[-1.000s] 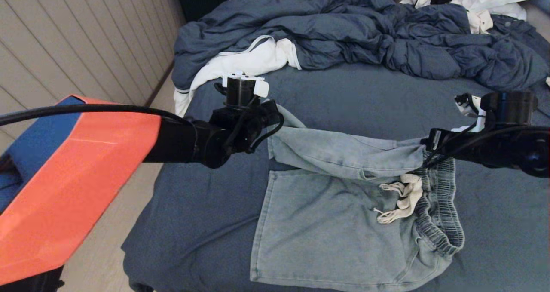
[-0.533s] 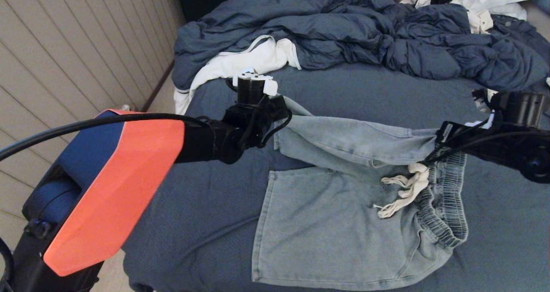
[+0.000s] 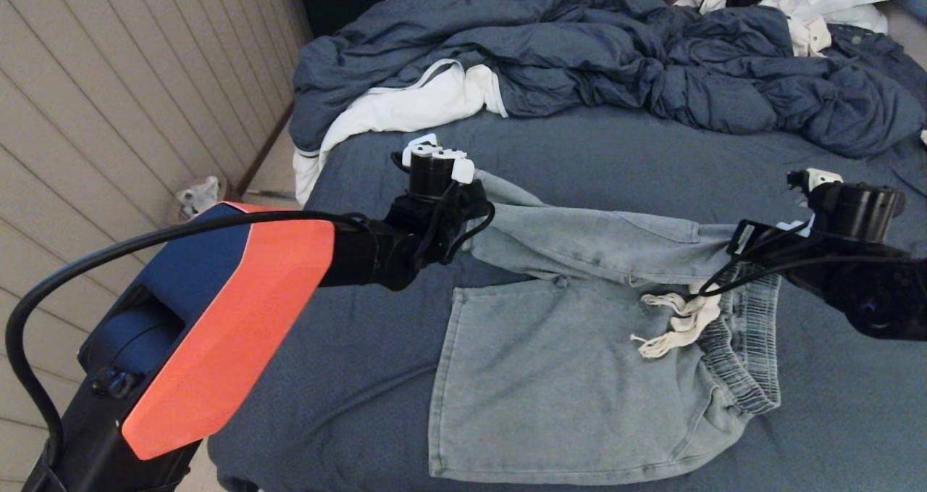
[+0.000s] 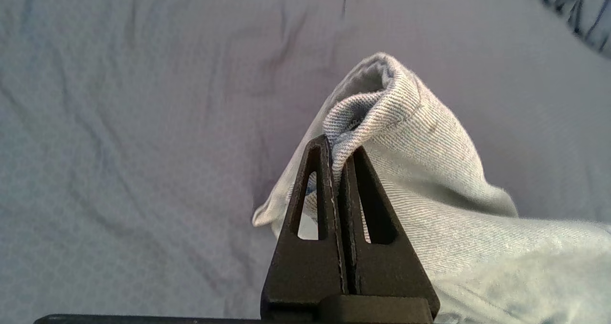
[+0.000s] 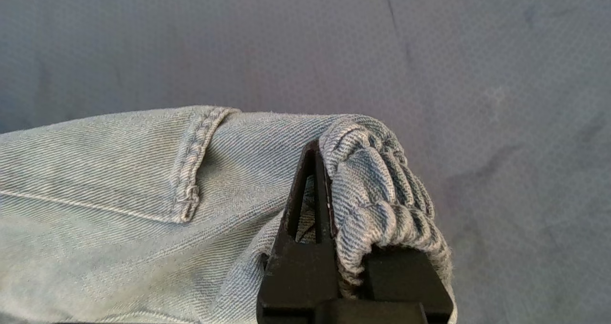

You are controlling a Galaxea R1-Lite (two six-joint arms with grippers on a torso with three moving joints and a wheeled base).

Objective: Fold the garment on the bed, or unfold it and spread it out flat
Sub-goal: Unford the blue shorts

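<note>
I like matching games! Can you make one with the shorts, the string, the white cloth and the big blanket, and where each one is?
1 shorts
2 drawstring
3 white cloth
4 duvet

a bunched along the far side of the bed
b held by left gripper and right gripper
c poking from under the duvet's left end
d beside the waistband

1-b, 2-d, 3-c, 4-a
</note>
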